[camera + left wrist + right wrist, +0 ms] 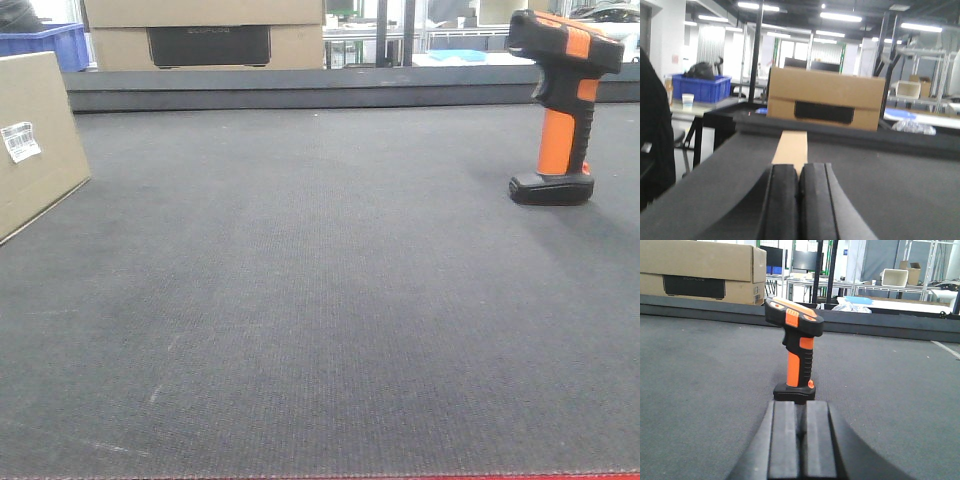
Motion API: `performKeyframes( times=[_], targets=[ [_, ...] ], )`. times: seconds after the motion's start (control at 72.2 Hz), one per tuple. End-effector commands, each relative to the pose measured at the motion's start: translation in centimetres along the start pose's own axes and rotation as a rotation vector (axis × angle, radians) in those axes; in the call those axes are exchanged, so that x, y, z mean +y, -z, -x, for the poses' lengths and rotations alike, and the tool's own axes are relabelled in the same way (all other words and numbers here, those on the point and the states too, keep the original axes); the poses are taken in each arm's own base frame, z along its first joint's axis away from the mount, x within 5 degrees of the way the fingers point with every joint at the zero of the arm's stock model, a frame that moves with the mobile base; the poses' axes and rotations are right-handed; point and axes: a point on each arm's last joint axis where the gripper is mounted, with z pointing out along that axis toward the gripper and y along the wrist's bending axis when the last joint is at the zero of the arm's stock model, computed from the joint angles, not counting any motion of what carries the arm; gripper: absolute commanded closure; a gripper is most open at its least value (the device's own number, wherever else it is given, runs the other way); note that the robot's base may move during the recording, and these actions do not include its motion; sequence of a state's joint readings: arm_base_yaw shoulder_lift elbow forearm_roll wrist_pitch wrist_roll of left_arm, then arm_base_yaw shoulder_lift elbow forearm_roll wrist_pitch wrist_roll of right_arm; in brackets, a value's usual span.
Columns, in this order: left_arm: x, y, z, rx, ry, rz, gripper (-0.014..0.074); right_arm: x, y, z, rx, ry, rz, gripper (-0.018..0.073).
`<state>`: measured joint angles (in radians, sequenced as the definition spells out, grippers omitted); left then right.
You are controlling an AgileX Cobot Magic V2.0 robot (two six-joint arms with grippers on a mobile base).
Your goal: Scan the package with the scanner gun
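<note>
right fingers [801,440] together, scanner gun [795,352] just ahead

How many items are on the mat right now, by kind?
Small cardboard boxes: 1, the package at the left edge.
Scanner guns: 1, the scanner gun standing upright at the right.
Total: 2 on the mat.
</note>
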<state>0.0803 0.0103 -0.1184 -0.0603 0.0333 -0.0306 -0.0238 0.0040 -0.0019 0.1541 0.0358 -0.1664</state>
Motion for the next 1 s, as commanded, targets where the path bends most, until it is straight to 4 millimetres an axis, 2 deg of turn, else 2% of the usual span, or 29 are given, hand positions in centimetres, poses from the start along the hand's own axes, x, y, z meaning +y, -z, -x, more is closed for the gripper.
performKeyframes(
  times=[0.0, 0.166, 0.318, 0.983],
  targets=[
    [0.1, 0.0, -1.9, 0.089, 0.002, 0.000, 0.0708, -0.1, 0.0, 0.2, -0.029, 0.006, -0.009, 0.0727],
    [0.0, 0.0, -4.3, 0.147, 0.002, -0.059, 0.0708, -0.1, 0.0, 0.2, -0.029, 0.006, -0.009, 0.0727],
    [-0.3, 0.0, -4.1, 0.127, -0.018, -0.111, 0.0708, -0.1, 0.0, 0.2, -0.029, 0.006, -0.009, 0.0727],
    [-0.3, 0.0, -4.1, 0.124, -0.027, -0.110, 0.0708, -0.1, 0.0, 0.2, -0.029, 0.006, -0.009, 0.0727]
  ],
)
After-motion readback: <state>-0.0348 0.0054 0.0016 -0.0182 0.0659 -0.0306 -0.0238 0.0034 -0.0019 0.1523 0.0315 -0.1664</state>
